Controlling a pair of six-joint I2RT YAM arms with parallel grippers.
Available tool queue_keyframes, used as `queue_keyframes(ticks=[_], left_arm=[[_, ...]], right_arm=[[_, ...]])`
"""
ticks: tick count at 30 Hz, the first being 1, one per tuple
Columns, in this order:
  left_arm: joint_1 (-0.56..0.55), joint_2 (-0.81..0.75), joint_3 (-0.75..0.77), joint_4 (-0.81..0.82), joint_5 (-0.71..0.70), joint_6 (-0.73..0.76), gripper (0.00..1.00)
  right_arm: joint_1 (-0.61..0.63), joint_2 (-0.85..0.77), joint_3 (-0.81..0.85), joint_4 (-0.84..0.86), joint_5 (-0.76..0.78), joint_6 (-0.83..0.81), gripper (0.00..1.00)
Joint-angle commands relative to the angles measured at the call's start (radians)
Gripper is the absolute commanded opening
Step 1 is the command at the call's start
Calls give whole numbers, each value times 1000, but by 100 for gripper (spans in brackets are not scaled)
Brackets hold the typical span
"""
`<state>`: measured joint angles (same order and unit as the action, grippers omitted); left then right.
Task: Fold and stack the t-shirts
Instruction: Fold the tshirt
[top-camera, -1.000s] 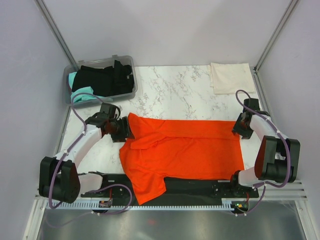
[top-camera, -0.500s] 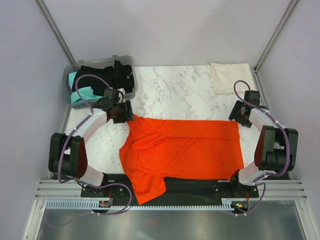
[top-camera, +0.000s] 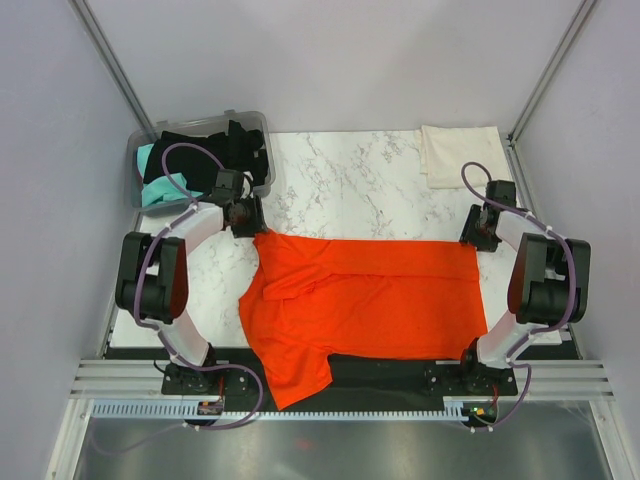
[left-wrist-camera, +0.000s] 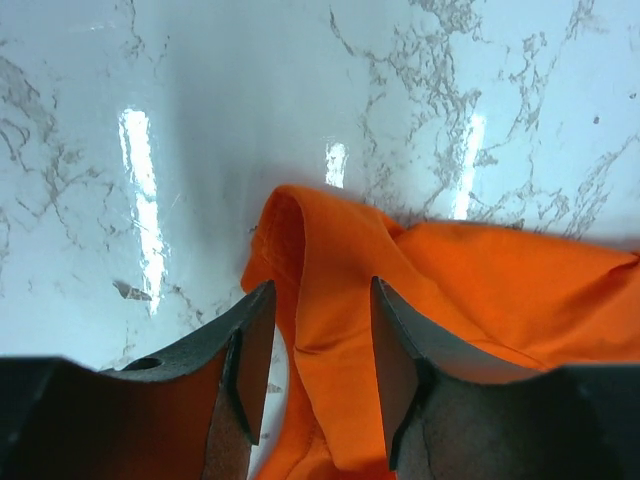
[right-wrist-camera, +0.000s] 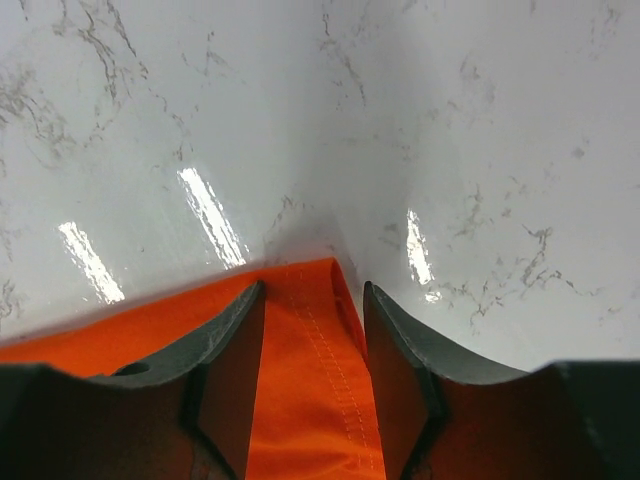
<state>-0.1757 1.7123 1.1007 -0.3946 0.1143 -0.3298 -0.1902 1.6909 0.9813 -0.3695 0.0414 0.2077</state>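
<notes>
A bright orange-red t-shirt (top-camera: 370, 300) lies spread flat on the marble table, one sleeve hanging over the near edge. My left gripper (top-camera: 247, 217) is at its far left corner, jaws apart, with a rumpled fold of orange cloth (left-wrist-camera: 330, 260) lying between the fingers (left-wrist-camera: 320, 290). My right gripper (top-camera: 478, 236) is at the far right corner, jaws apart over the stitched hem (right-wrist-camera: 310, 380), its tips at the corner (right-wrist-camera: 313, 290). A cream-white t-shirt (top-camera: 460, 155) lies folded at the back right. Black (top-camera: 215, 155) and teal (top-camera: 160, 190) t-shirts are in the bin.
A clear grey plastic bin (top-camera: 258, 188) stands at the back left corner of the table (top-camera: 350, 190). Grey walls and metal posts close in the sides. The arm bases and a black rail run along the near edge.
Both grippers have moved toward the far side, the left one from the shirt's left edge to its far left corner. The orange shirt has hardly shifted.
</notes>
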Motion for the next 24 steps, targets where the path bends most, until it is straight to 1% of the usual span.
queue_keyframes(ticks=[1,4,6,9,12,13,14,16,17,18,19,20,21,22,23,24], left_arm=[[7,30,41,39,19,-15,50],[8,47,42,42,22,-18,45],[8,52,39,45,22,-21,44],[8,47,36,57,10,-29,44],[8,61,51,68,12,-31,45],[8,70,54,75,16,-34,47],[8,76,56,82,28,-37,47],[8,95,62,92,35,-40,47],[8,101,65,95,38,-44,45],[10,105,70,99,38,-46,40],[10,113,73,99,33,-46,25],[12,119,76,99,9,-43,19],[15,118,80,99,-2,-43,14],[18,118,80,99,-13,-40,10],[25,110,80,100,-30,-32,7],[27,107,80,100,-42,-29,4]], right_arm=[[-14,12,43,24,-11,-34,52],[-20,32,48,18,-32,-47,53],[-20,39,48,20,-40,-45,53],[-22,50,54,23,-40,-44,52],[-23,58,63,21,-40,-42,51],[-22,61,66,23,-38,-41,50],[-22,62,66,21,-67,-41,47],[-22,70,65,21,-74,-36,40],[-22,73,63,21,-74,-34,35],[-22,76,63,23,-64,-30,34],[-22,78,62,23,-60,-19,31],[-22,79,62,26,-52,-8,22],[-22,81,62,27,-20,4,15],[-22,82,62,29,-6,37,6],[-22,84,63,35,6,50,0],[-22,87,66,40,18,61,0]])
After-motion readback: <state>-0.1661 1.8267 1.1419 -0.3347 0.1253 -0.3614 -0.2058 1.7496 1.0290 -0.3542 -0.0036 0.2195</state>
